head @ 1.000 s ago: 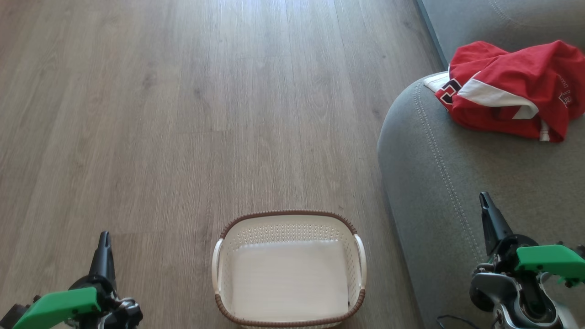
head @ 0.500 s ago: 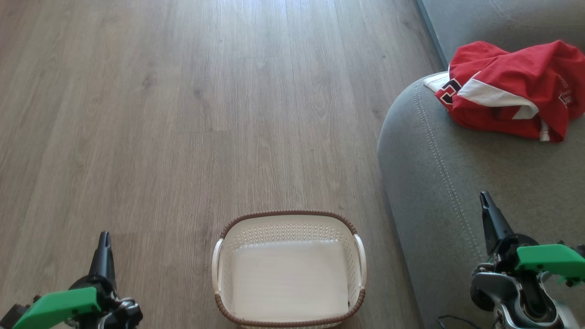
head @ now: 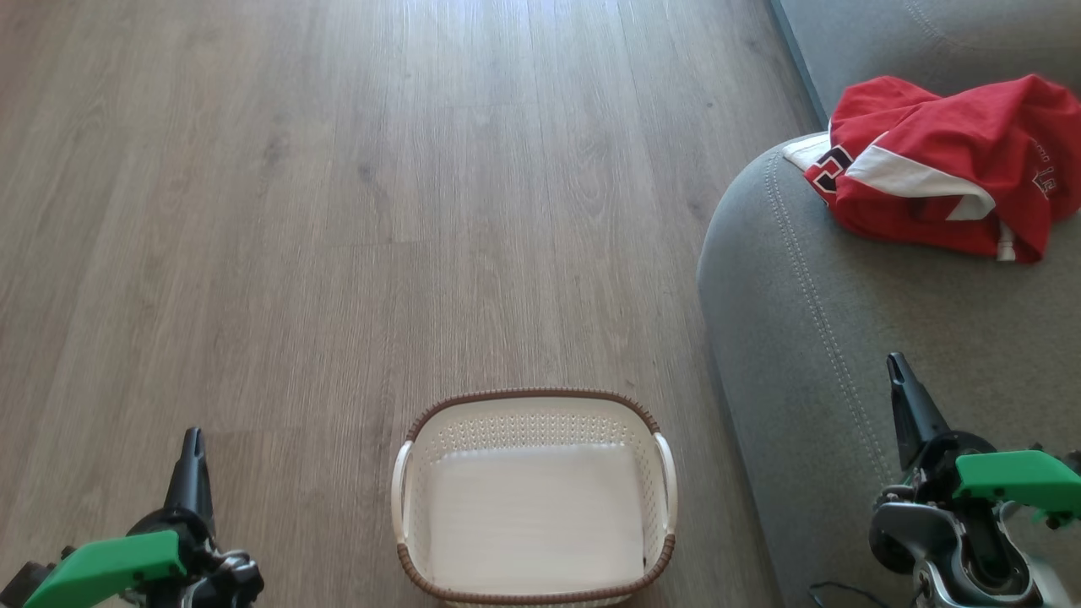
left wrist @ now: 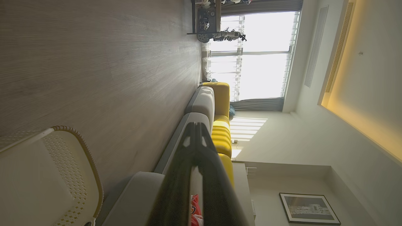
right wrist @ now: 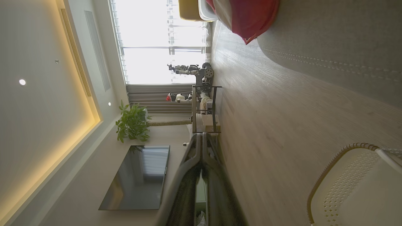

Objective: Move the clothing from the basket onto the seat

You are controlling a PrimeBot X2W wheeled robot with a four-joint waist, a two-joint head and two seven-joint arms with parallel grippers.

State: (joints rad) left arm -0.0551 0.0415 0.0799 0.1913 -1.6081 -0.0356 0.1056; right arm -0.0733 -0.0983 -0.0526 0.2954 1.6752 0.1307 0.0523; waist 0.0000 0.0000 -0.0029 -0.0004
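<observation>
Jersey (head: 937, 169) lies bunched on the sofa (head: 811, 338), well apart from the basket (head: 532, 395), which looks empty. Soft, light, prob. slippery cloth, so I'd pinch a raised fold up top. My left claw (head: 193, 436) & right claw (head: 893, 365) are both closed, holding nothing.

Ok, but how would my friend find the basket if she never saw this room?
Start at the big grey sofa and look down at the wooden floor just beside its rounded end. The basket stands there, a small cream tub full of tiny holes. Its brown woven-look rim and empty inside set it apart from the red clothing lying up on the sofa.
</observation>
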